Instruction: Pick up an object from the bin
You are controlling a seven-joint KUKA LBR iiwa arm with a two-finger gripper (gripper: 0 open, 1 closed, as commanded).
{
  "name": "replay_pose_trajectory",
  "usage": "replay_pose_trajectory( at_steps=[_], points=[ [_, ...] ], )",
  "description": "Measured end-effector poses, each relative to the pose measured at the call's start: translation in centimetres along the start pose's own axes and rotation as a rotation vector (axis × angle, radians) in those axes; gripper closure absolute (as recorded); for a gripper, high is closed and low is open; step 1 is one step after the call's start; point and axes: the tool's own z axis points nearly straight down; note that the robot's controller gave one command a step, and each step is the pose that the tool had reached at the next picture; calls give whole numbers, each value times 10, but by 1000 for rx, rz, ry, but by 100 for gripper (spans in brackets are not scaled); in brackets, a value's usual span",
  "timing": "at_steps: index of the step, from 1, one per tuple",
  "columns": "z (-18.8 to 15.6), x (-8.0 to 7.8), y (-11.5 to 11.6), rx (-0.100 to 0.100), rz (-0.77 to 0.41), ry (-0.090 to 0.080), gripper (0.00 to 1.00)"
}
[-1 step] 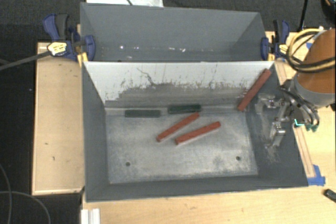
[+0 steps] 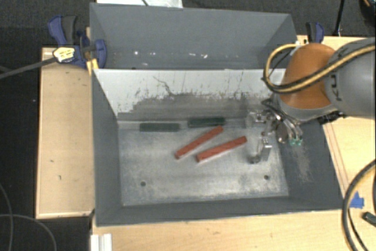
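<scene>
my pincer low over bin floor, wide or narrow: can't tell | near red stick just view-left of it, not gripped | 2nd red stick beyond | green sticks farther, by back wall | nxt: shift over near stick, straddle its narrow side at mid-length

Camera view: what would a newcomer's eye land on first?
Two red-brown sticks, lying slanted side by side in the middle of the bin, stand out first. Just right of them hangs the tool, under the arm's orange cover. Two dark green sticks lie along the back wall.
</scene>
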Motion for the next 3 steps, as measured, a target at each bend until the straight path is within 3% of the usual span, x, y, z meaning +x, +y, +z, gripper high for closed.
replay_pose_trajectory(
  at_steps=[1, 2, 3],
  points=[
    [-4, 7, 61, 0, -125, -1, 0],
    [-4, 7, 57, 3, -125, -1, 100],
    [-161, 3, 81, 6, -482, -11, 100]
  ],
)
